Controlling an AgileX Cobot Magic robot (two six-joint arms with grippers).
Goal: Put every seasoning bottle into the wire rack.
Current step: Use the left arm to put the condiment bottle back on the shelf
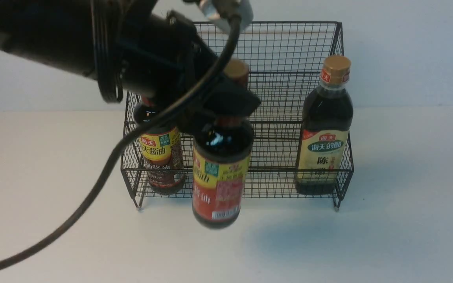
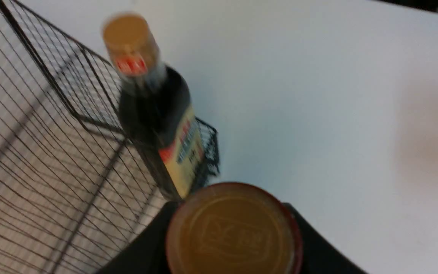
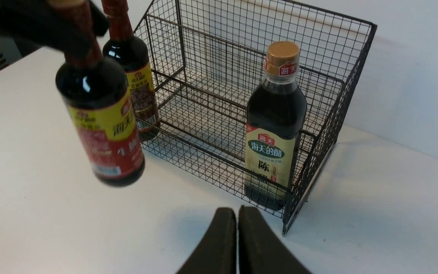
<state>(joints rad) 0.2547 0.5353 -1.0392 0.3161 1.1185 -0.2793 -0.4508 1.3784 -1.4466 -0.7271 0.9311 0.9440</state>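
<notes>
- Left end effector (image 1: pixel 228 108) is gripping a slim bottle (image 1: pixel 219 177) by the neck, centre frame, before the wire rack (image 1: pixel 289 47).
- Right end effector (image 3: pixel 238 236) is sitting closed, empty, out of the front view.

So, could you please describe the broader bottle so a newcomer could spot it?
Find the black wire rack. The broad bottle stands upright at the right end of its lower front tier. Unlike the left slim bottle and the held slim bottle, both red-necked with yellow-and-red labels, it has a cream label with a green band.
</notes>
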